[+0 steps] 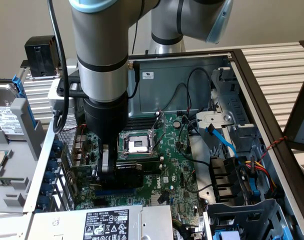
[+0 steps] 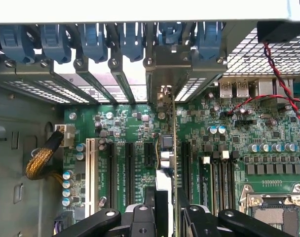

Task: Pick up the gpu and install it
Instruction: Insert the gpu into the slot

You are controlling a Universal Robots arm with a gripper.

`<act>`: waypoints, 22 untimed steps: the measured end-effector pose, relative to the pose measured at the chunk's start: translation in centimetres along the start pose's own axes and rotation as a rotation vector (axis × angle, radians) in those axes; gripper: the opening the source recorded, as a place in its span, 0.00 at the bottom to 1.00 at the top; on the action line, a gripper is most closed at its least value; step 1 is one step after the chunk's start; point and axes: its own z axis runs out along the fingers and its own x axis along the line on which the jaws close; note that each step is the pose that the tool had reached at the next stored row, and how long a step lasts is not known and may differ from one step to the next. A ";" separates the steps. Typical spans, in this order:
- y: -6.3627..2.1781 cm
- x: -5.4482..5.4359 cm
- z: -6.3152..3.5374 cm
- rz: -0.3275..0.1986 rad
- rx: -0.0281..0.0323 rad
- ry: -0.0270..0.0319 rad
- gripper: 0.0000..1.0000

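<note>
We hold the gpu (image 1: 128, 171) on its edge in our claw (image 1: 108, 167), squeezed tight, so its bottom edge can go down into a slot on the motherboard (image 1: 174, 167). It sits low inside the computer case (image 1: 192, 65). Our arm (image 1: 102, 55) points straight down over it.

Open computer case (image 1: 252, 100) lies flat; motherboard (image 1: 177, 170) sits in its floor. CPU socket (image 1: 138, 145) near board centre. Hand (image 1: 108, 172) is down inside the case, just to the exterior view's left of the socket, closed around the gpu (image 1: 128, 175), which stands on edge on the board over the expansion slots (image 2: 130, 168). In the wrist view, the gpu's bracket end meets the rear slot openings (image 2: 115, 74). Power supply (image 1: 107, 225) lies in front of the board. Drive cage (image 1: 252, 215) lies at the exterior view's right. Hard drive (image 1: 4, 120) rests outside, exterior view's left.
</note>
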 end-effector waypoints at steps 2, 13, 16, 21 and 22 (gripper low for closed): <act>0.00 0.0 0.00 0.000 0.0001 -0.0001 0.27; 0.01 -0.1 0.00 -0.001 0.0000 0.0002 0.27; 0.00 -0.1 0.04 0.000 0.0000 0.0003 0.27; 0.00 -0.1 0.14 0.000 0.0000 0.0012 0.27; 0.00 -0.1 0.15 0.000 -0.0001 0.0012 0.27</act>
